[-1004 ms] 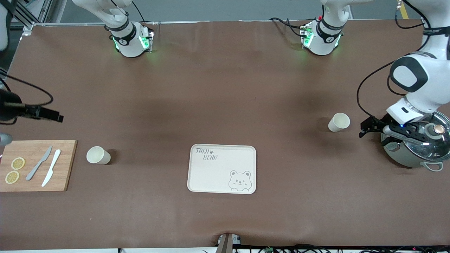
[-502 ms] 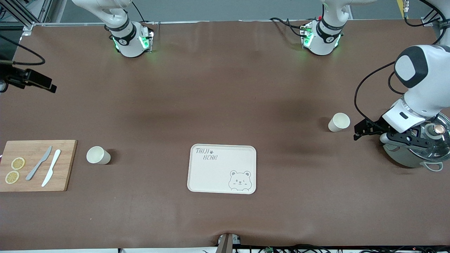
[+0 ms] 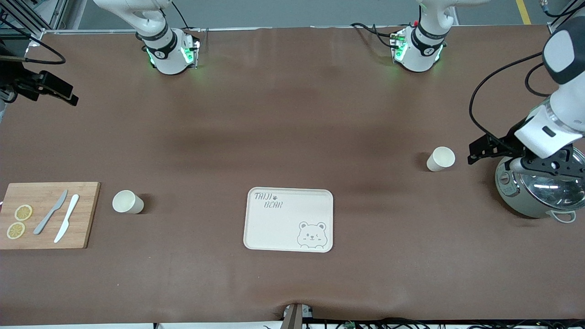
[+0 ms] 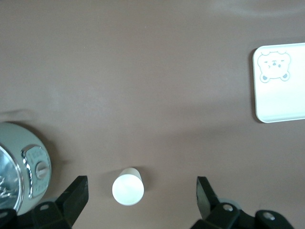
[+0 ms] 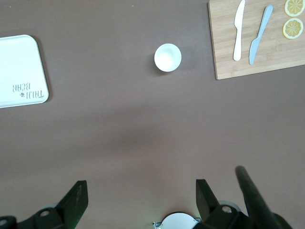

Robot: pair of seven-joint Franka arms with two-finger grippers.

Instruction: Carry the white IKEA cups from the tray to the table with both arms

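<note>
The tray [image 3: 289, 219] lies flat on the surface [image 3: 292, 128] and carries nothing; it serves as the landmark for every position below.

Cup positions:
- One white cup [image 3: 127, 202] stands upright on the surface toward the right arm's end from the tray, well apart from it and just beside the wooden cutting board [image 3: 48, 215], which holds two knives and two lemon slices.
- The second white cup [image 3: 441, 159] stands upright toward the left arm's end from the tray, farther from the front camera than the tray, near a lidded pot [image 3: 541, 192].

Each cup rests on the side of the tray that its nearest arm serves, which fits one cup per arm.

Gripper state:
- The left gripper [image 4: 140, 191] hangs above the surface beside the pot, fingers released and spread, grasping nothing; its cup appears between the fingers in the left wrist view but lower, on the surface.
- The right gripper [image 5: 140, 193] is raised over the surface edge, well away from the tray, fingers likewise released and empty.

Judgement: both cups are off the tray, and the transfer has not started.
</note>
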